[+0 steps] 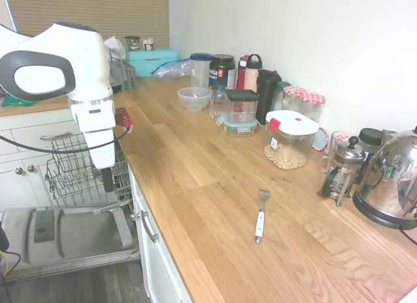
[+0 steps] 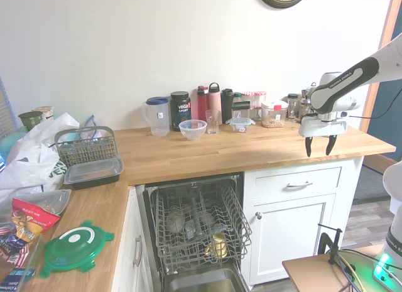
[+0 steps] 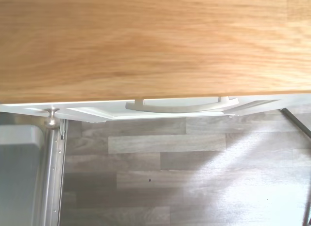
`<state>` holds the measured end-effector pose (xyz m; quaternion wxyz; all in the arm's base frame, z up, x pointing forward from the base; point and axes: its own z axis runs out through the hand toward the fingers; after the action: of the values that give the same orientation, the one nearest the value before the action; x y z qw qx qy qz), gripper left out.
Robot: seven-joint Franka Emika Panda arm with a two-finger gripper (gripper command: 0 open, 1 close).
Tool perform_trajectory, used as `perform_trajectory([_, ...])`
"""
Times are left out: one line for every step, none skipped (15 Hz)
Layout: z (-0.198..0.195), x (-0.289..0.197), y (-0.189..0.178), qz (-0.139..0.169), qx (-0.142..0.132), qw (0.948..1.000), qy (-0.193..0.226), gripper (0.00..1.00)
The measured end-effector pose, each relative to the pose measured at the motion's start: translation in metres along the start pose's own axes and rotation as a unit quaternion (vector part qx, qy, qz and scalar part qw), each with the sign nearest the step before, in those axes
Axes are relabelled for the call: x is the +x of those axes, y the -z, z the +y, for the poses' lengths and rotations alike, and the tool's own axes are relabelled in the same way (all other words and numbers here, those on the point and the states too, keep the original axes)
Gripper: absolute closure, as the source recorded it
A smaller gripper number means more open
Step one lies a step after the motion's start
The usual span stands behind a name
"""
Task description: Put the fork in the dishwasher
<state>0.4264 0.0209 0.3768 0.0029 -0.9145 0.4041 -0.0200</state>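
Observation:
The fork (image 1: 260, 217) lies flat on the wooden counter (image 1: 195, 186), white handle toward the front edge and grey tines toward the wall. I do not see it in the second exterior or wrist views. My gripper (image 2: 319, 147) hangs open and empty well above the counter's front edge, fingers pointing down. The dishwasher stands open below the counter, its wire rack (image 2: 198, 220) pulled out over the lowered door (image 1: 71, 234). The wrist view shows the counter edge, a drawer handle (image 3: 182, 105) and the floor.
Along the wall stand jars, bottles, a clear bowl (image 1: 193, 98), a tub of chickpeas (image 1: 288, 140), a French press (image 1: 343, 169) and a kettle (image 1: 394, 179). White drawers (image 2: 295, 185) sit under the gripper. A cutlery caddy (image 2: 85, 146) and bags crowd the other counter.

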Motion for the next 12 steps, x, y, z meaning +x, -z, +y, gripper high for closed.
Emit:
perform_trajectory([0.0, 0.0, 0.0, 0.0, 0.0, 1.0, 0.0, 0.0])
perform_trajectory([0.0, 0.0, 0.0, 0.0, 0.0, 1.0, 0.0, 0.0])
perform_trajectory([0.0, 0.001, 0.001, 0.001, 0.0, 1.0, 0.001, 0.0])
perform_trajectory([0.0, 0.004, 0.002, 0.002, 0.002, 1.0, 0.001, 0.0])
perform_trajectory([0.004, 0.01, 0.005, 0.004, 0.004, 1.0, 0.001, 0.0])
perform_trajectory([0.01, 0.019, 0.008, 0.007, 0.006, 1.0, 0.0, 0.0])
perform_trajectory([0.02, 0.033, 0.013, 0.012, 0.008, 0.9999, -0.001, 0.0])
perform_trajectory([0.031, 0.049, 0.019, 0.019, 0.009, 0.9998, -0.002, 0.0])
perform_trajectory([0.044, 0.066, 0.026, 0.027, 0.012, 0.9996, -0.003, 0.0])
perform_trajectory([0.056, 0.084, 0.033, 0.035, 0.016, 0.9992, 0.0, 0.0])
perform_trajectory([0.067, 0.104, 0.041, 0.044, 0.021, 0.9988, 0.006, 0.0])
perform_trajectory([0.075, 0.124, 0.047, 0.053, 0.024, 0.9981, 0.016, 0.0])
